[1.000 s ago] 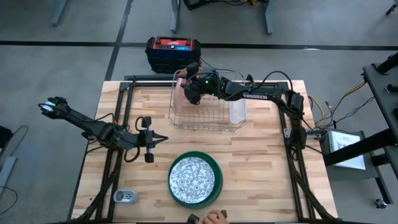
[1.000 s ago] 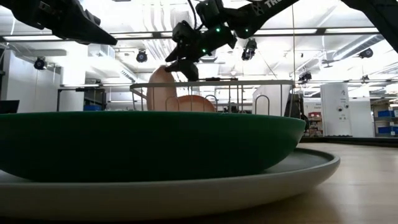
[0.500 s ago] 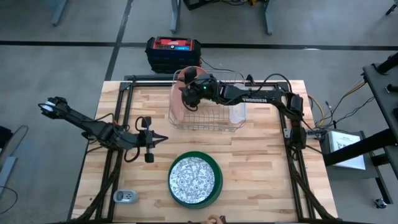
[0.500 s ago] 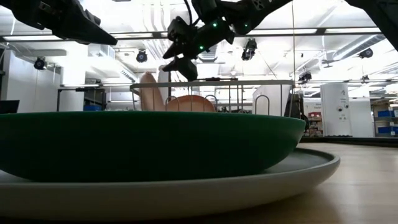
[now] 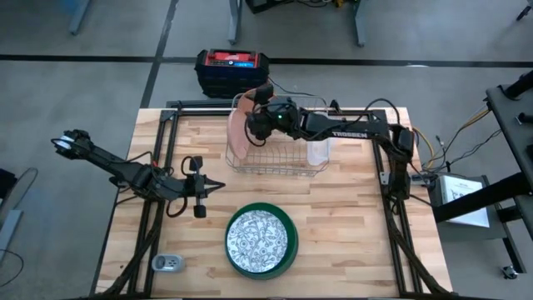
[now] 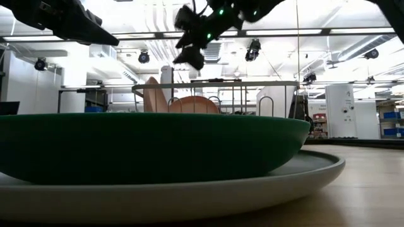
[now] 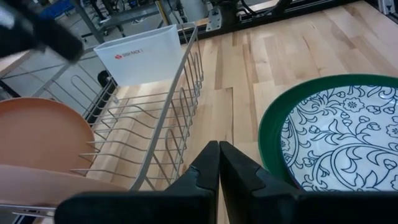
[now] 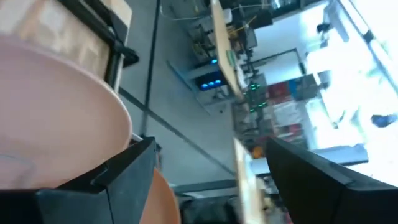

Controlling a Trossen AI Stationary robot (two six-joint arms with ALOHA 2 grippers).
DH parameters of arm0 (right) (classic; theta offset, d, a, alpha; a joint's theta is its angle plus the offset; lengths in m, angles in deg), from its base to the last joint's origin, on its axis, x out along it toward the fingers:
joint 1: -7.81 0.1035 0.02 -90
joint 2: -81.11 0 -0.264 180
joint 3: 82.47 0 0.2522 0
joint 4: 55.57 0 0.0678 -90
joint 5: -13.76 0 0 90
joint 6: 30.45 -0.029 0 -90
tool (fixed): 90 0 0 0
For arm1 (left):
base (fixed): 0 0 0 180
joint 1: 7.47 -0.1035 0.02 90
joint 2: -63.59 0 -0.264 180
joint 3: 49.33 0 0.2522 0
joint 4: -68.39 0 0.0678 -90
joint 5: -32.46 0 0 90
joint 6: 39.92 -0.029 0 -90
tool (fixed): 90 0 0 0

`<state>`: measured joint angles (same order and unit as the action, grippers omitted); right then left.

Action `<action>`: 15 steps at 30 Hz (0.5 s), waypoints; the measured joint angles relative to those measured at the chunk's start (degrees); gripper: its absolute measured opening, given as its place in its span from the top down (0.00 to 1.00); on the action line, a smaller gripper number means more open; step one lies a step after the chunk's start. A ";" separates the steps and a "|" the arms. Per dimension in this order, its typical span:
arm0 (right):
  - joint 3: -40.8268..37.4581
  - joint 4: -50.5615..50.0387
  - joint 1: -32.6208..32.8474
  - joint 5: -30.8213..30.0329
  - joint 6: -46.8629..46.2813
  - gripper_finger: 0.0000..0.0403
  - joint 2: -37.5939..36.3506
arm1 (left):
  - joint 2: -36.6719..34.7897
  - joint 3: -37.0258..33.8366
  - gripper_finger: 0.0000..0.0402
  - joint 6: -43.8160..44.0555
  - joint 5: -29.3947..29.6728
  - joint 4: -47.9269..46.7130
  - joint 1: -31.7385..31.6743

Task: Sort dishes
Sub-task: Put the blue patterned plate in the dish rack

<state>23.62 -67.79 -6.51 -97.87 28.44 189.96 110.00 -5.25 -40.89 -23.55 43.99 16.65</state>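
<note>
Terracotta-pink plates (image 5: pixel 239 132) stand on edge in the wire rack (image 5: pixel 279 154). Right gripper (image 5: pixel 261 122), jaws open, hovers above; left gripper (image 5: pixel 218 187) closed. Plates could tip if nudged.

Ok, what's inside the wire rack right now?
Two pink plates stand on edge at the left end of the rack, and a clear tub sits at its right end. The right arm hides part of the middle.
</note>
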 joint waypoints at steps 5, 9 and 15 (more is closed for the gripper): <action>0.00 -10.68 1.09 0.78 -20.15 0.32 -5.62 | -0.78 -0.02 1.00 3.09 -4.27 -5.95 0.06; 0.00 -18.96 1.35 4.45 -38.80 0.34 -9.69 | -1.46 -0.02 1.00 6.38 -14.67 -6.74 0.05; -0.96 -30.11 3.85 18.18 -60.86 0.38 -12.58 | 0.49 -0.02 1.00 11.35 -27.10 -5.79 0.51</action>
<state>22.66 -97.90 -2.67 -79.69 -32.41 177.39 110.49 -5.27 -29.55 -50.65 38.20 17.16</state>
